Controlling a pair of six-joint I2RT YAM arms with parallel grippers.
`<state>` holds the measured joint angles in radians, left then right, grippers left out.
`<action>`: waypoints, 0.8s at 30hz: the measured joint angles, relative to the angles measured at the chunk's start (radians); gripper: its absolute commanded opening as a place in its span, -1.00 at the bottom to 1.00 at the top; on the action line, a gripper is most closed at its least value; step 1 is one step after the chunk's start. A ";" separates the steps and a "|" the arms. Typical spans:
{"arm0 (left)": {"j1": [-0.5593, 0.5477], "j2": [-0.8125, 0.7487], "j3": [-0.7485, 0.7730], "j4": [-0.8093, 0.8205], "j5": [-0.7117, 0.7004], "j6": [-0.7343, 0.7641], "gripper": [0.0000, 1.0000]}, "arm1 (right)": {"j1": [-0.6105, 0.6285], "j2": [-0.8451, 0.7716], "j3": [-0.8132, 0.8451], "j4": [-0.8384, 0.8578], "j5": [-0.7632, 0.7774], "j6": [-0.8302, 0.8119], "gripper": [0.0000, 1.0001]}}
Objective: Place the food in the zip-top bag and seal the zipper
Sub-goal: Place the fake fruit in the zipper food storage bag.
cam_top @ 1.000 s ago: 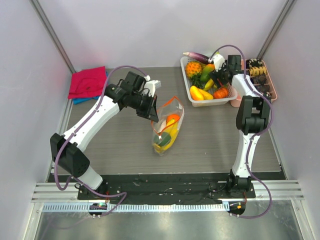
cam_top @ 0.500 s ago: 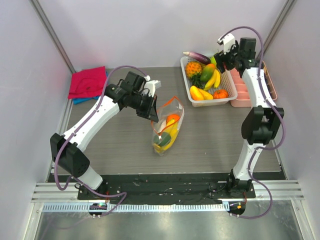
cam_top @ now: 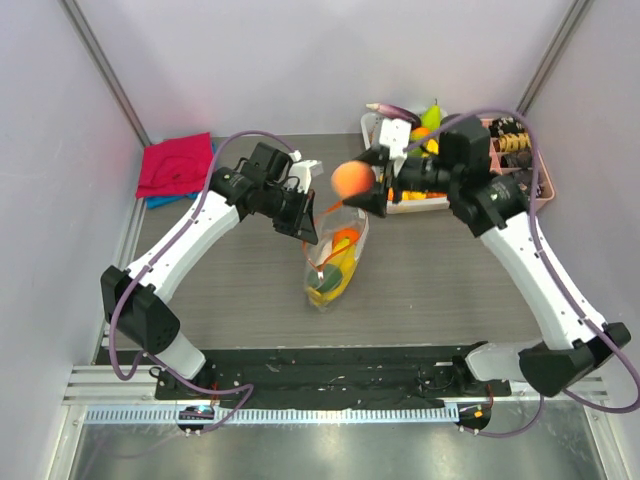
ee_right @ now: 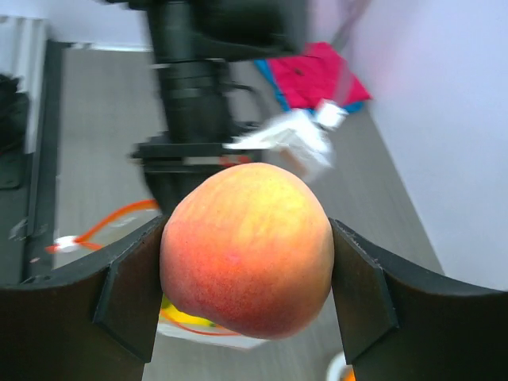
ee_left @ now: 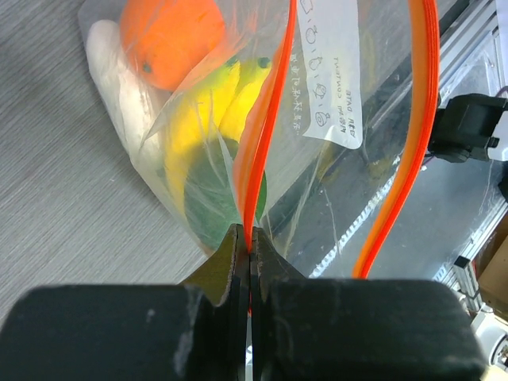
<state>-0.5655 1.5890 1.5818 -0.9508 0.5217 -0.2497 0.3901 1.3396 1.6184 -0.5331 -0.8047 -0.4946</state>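
Now we see the right hand (cam_top: 360,186) at the centre of the overhead view, clasping a round peach (ee_right: 246,246) between its two dark fingers. A second ago that arm was still reaching over the food at the upper right, so the fruit has been lifted and carried across. It now hangs just above the mouth of the zip-top bag (cam_top: 335,262). The left hand (ee_left: 250,246) has not moved: its fingers stay clenched on one side of the zipper (ee_left: 266,143), a thin orange-red strip, holding the mouth open. We judge that the drop comes next and the sealing is still ahead. The bag is crinkly clear plastic with a small white label (ee_left: 333,71), lying mid-frame on the grey, fine-grained counter (cam_top: 250,290). Inside are a glossy orange (ee_left: 171,40), a curved yellow banana (ee_left: 206,111), a dark green fruit (ee_left: 210,198) and a white oblong piece (ee_left: 119,71). The peach is smooth, blushing orange to yellow.
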 measured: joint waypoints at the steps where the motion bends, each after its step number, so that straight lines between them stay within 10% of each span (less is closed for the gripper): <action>1: 0.000 0.000 0.000 0.000 0.002 0.000 -1.00 | 0.047 -0.023 -0.031 0.010 -0.001 -0.005 -0.74; 14: 0.000 0.000 0.000 -0.003 0.006 0.003 -1.00 | 0.227 0.053 -0.218 0.013 0.140 -0.106 -0.45; 19: 0.000 0.000 0.000 -0.004 0.007 0.014 -1.00 | 0.242 0.060 -0.217 -0.039 0.154 -0.156 0.70; 24: 0.000 0.000 0.000 -0.004 0.007 0.022 -1.00 | 0.249 0.064 -0.176 -0.111 0.162 -0.148 0.99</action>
<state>-0.5655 1.5887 1.5818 -0.9546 0.5289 -0.2279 0.6395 1.4033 1.4425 -0.6441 -0.6426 -0.6426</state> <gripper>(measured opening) 0.020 0.972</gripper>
